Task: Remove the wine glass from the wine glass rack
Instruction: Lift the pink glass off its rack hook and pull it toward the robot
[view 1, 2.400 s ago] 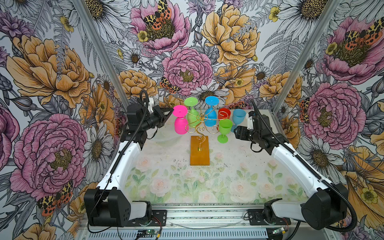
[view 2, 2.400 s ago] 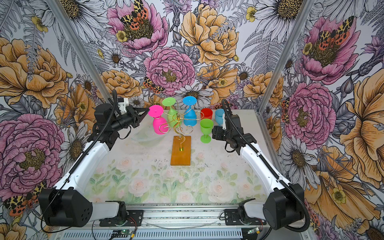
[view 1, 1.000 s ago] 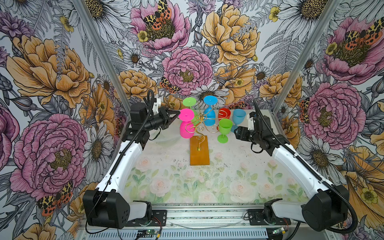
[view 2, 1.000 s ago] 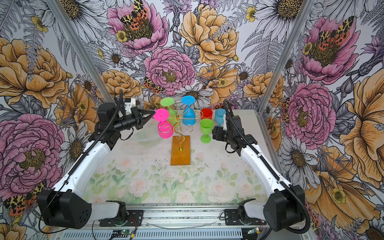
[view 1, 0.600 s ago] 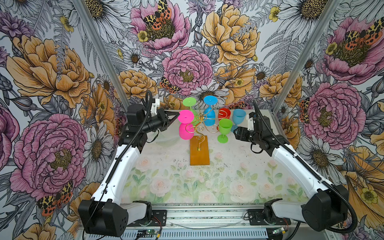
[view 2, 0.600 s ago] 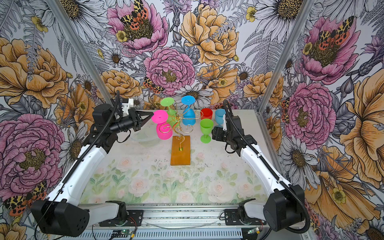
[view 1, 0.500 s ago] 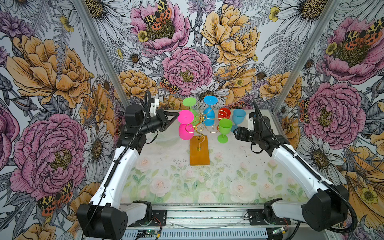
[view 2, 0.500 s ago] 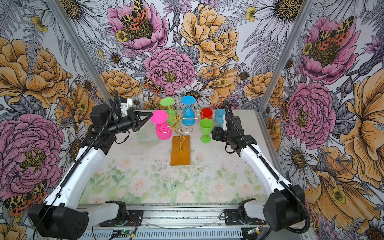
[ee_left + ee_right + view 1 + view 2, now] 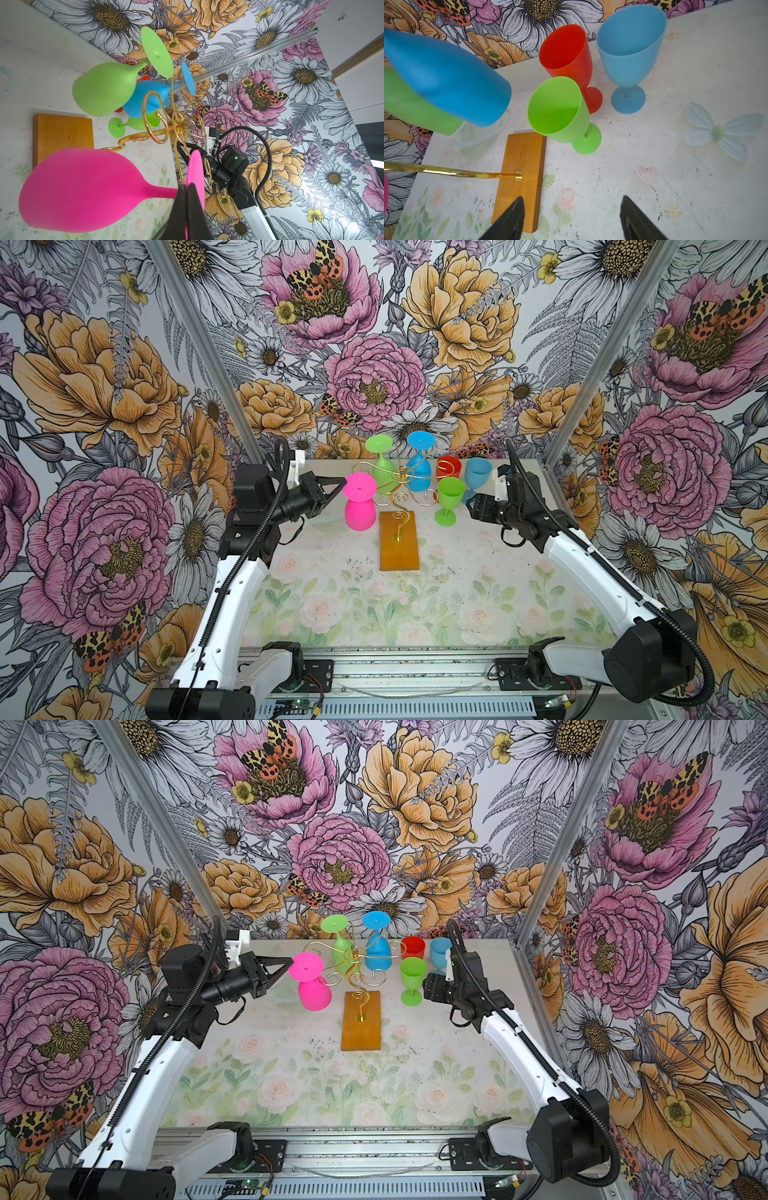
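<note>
The left gripper is clenched on the foot rim of the pink wine glass — matte, inverted, hanging just beside the wine glass rack. Bare tabletop lies in front. The right gripper is spread wide, holding nothing — near the green goblet.

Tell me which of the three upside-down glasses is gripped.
The pink glass: the left jaws pinch its foot. The green glass and blue glass hang untouched on the rack.

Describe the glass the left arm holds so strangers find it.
Find the gold wire rack on its amber base. Left of it is an inverted glass, gripped by its foot. It alone is hot pink, unlike the hanging green glass and blue glass.
</note>
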Robot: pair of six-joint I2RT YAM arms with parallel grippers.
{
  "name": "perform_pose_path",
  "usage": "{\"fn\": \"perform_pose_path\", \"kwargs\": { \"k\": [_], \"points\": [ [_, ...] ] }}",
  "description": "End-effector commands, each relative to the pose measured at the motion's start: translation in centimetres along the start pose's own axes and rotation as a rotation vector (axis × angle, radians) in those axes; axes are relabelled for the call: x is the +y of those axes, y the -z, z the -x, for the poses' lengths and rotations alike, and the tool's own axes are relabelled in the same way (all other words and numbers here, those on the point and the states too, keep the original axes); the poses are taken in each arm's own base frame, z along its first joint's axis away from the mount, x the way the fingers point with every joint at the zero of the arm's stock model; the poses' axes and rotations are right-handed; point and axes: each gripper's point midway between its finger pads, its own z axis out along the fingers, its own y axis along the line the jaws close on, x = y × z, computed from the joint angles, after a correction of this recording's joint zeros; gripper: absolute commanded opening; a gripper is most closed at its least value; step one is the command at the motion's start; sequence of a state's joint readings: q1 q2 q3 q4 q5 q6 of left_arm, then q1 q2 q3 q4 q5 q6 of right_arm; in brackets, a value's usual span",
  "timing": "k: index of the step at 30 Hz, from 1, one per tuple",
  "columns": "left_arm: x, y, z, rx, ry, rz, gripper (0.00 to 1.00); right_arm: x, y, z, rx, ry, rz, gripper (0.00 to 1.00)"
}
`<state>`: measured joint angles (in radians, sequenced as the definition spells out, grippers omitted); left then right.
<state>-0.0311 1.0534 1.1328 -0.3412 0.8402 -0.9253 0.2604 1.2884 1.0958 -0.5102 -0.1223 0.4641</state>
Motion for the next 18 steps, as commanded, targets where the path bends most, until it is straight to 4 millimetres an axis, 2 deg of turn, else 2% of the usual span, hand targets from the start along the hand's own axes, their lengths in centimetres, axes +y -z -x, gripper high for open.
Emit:
{"fn": "perform_pose_path", "kwargs": {
  "k": [1,10,18],
  "points": [
    [0.3,0.9,-1.1,0.017,-0.043,0.011,0.0,0.4,0.9,0.9,-0.044,-0.008,0.028,0.73],
    [2.8,2.0,-4.2,0.076,-0.085,0.074,0.0,0.7,0.5,0.5,-0.022,-0.011,0.047,0.73],
    [3.0,2.3,-6.6,0.128,-0.132,0.057,0.0,0.8,0.6,0.2,-0.014,-0.016,0.058,0.73]
  ]
}}
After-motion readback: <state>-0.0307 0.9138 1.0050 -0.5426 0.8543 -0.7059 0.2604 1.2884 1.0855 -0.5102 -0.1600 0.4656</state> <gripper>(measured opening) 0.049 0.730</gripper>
